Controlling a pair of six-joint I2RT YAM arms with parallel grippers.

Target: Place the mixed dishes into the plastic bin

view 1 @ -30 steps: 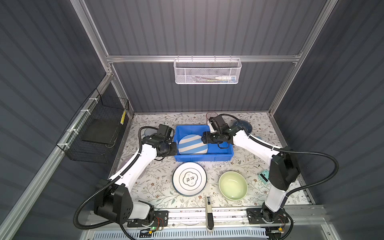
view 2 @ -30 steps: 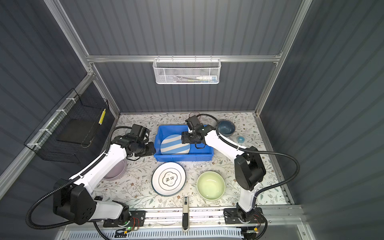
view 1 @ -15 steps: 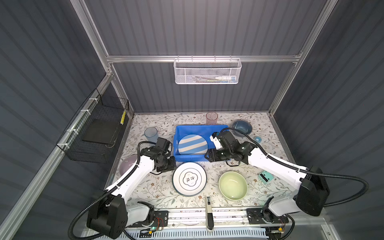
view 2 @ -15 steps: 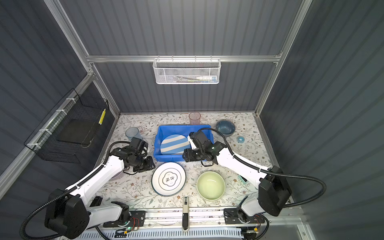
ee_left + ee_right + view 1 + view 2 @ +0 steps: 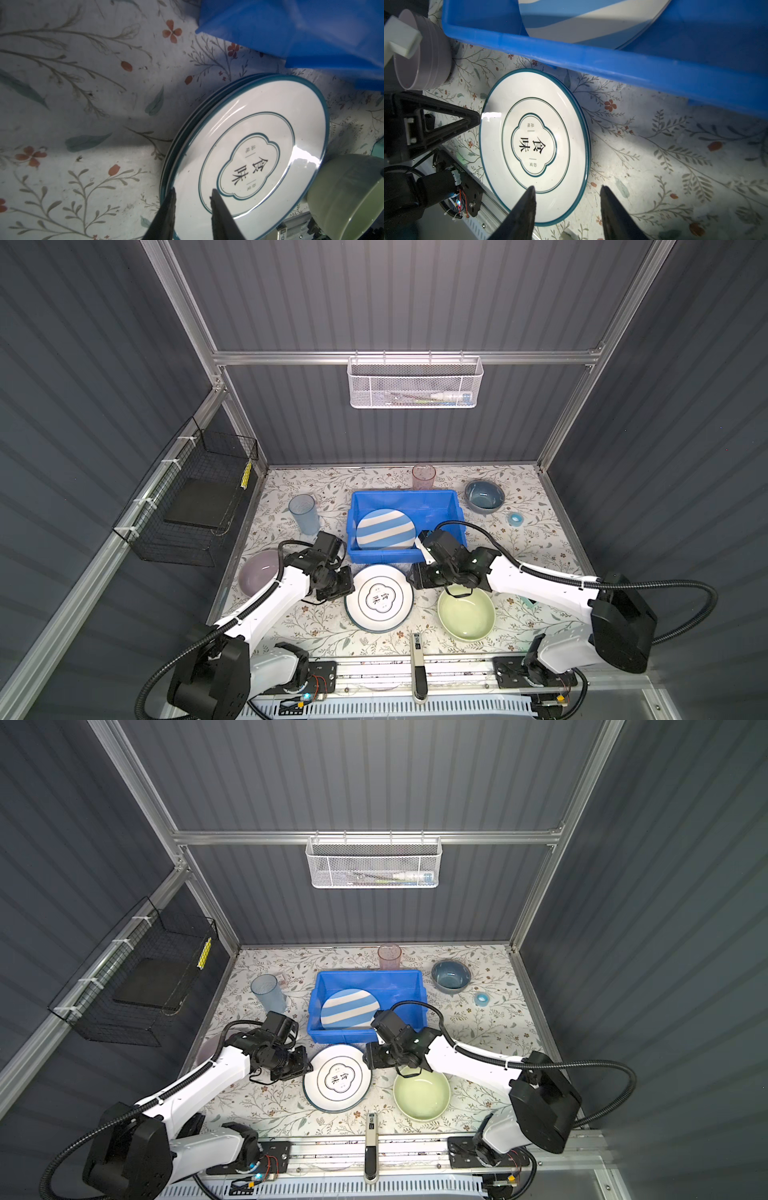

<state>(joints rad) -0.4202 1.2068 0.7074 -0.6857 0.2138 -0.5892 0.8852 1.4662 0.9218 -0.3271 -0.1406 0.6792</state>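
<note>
Tabletop in a top view: a white dark-rimmed plate (image 5: pixel 380 598) lies on the floral cloth (image 5: pixel 324 626) just in front of the blue bin (image 5: pixel 455 506), which holds a striped plate (image 5: pixel 385 529). The left gripper (image 5: pixel 347 587) and right gripper (image 5: pixel 413 577) sit at its opposite edges.

Left wrist view — the left gripper's narrowly parted fingers (image 5: pixel 166 212) straddle the plate's rim.

Right wrist view — the right gripper's jaws stand wider, one finger above the plate, one over the cloth.
</note>
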